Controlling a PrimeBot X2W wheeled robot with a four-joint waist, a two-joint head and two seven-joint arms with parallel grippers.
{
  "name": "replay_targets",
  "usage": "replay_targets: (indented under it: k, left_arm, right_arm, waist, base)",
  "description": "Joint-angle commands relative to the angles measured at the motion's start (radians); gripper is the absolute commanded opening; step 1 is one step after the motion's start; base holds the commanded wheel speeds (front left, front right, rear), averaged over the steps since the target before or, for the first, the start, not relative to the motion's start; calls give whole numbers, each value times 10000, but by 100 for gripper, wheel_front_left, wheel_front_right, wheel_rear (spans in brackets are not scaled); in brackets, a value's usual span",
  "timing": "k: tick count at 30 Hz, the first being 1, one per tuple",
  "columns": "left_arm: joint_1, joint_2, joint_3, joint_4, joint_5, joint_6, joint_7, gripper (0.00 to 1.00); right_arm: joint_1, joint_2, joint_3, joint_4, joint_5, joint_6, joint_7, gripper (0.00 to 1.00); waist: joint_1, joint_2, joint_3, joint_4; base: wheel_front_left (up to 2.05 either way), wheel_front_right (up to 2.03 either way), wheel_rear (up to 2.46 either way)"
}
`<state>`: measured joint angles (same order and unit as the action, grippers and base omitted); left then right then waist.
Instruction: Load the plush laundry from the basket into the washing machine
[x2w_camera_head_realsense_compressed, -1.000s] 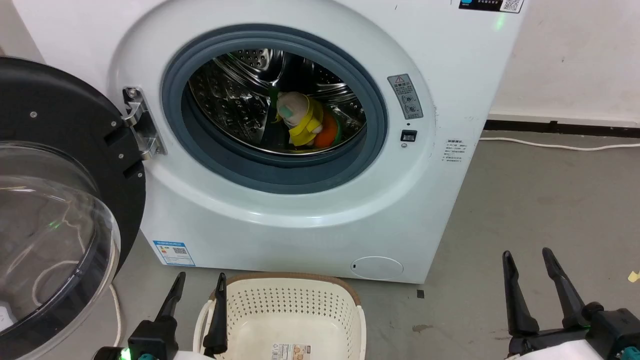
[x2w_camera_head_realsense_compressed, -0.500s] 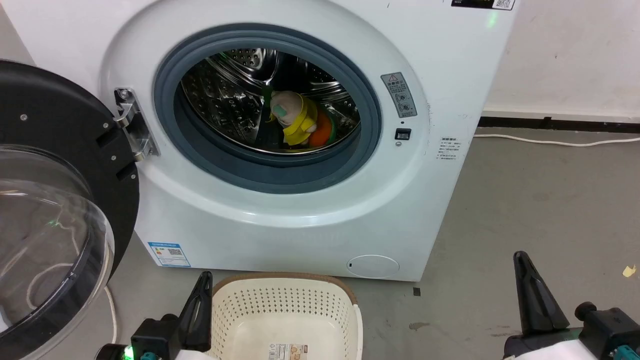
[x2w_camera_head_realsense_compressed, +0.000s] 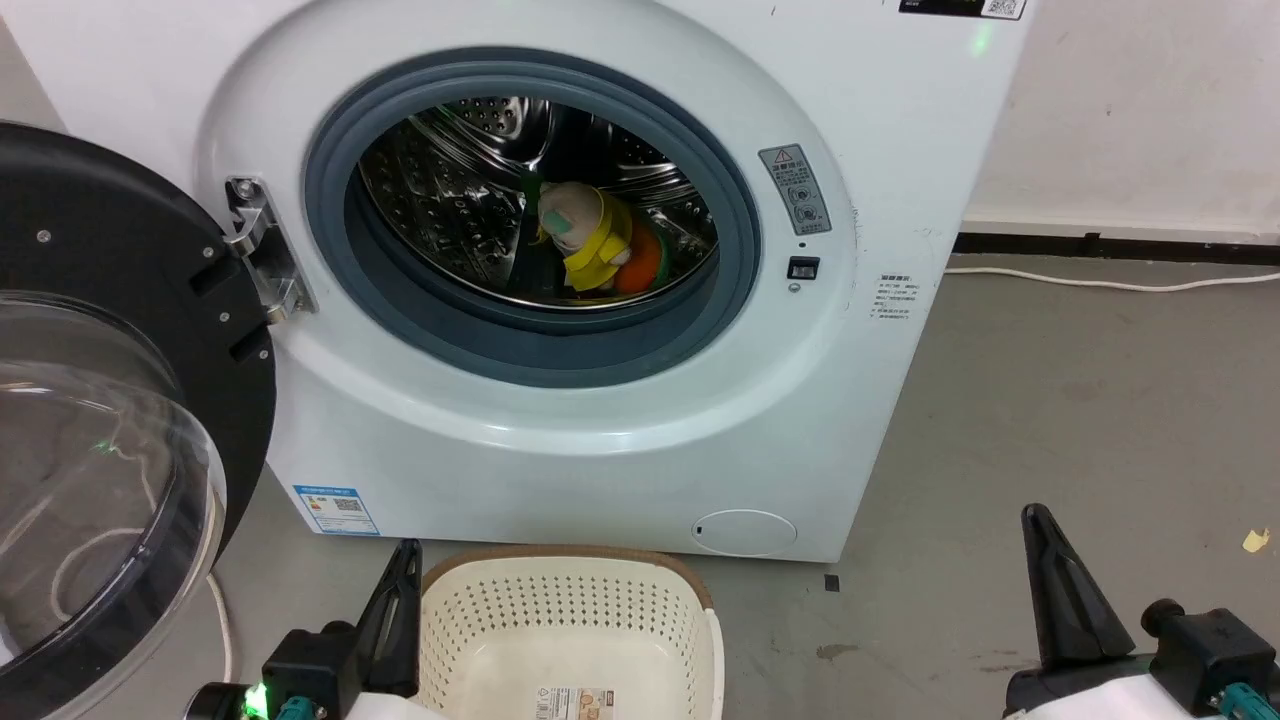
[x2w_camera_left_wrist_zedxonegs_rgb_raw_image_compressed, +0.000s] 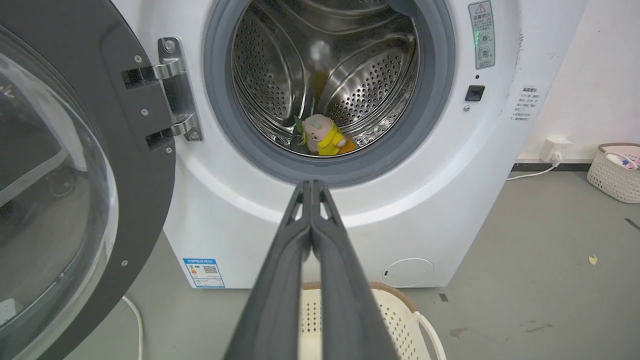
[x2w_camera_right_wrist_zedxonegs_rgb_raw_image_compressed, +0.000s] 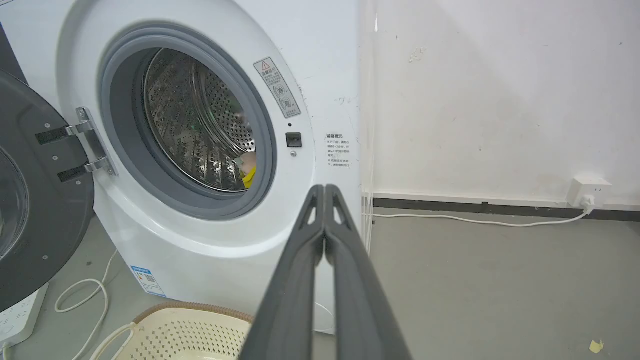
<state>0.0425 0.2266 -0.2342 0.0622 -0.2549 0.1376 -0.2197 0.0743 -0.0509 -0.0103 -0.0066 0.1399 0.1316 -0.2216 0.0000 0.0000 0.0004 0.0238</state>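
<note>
The left pincer (x2w_camera_left_wrist_zedxonegs_rgb_raw_image_compressed: 311, 184), tips touching, rises at frame centre before the washing machine (x2w_camera_left_wrist_zedxonegs_rgb_raw_image_compressed: 400, 200). Plush laundry (x2w_camera_left_wrist_zedxonegs_rgb_raw_image_compressed: 324, 140) lies in its drum (x2w_camera_left_wrist_zedxonegs_rgb_raw_image_compressed: 370, 85), with the basket (x2w_camera_left_wrist_zedxonegs_rgb_raw_image_compressed: 395, 307) at the bottom centre.

- Door (x2w_camera_head_realsense_compressed: 110, 240) swung wide left, washing machine (x2w_camera_head_realsense_compressed: 560, 450) mouth wide open.
- Plush laundry (x2w_camera_head_realsense_compressed: 595, 250) sits on the drum floor; space above seems free.
- Basket (x2w_camera_head_realsense_compressed: 570, 600) blocks the low approach; floor (x2w_camera_head_realsense_compressed: 1050, 400) right lies bare.
</note>
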Motion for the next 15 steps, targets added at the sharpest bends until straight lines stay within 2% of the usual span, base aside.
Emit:
replay_targets:
  k: [1,15]
  left_arm:
    - [-65,-87,103,-67,100,-71,51,0]
    - [-114,-311,402,-141,427,-245,337,0]
  right_arm:
    - [-92,1,15,11,-67,-2,60,0]
    - [-179,2,27,18,-245,-3,348,0]
  waist:
    - [0,0,0,-3]
    - [0,0,-1,-34]
  base:
    - [0,0,0]
    - [0,0,0]
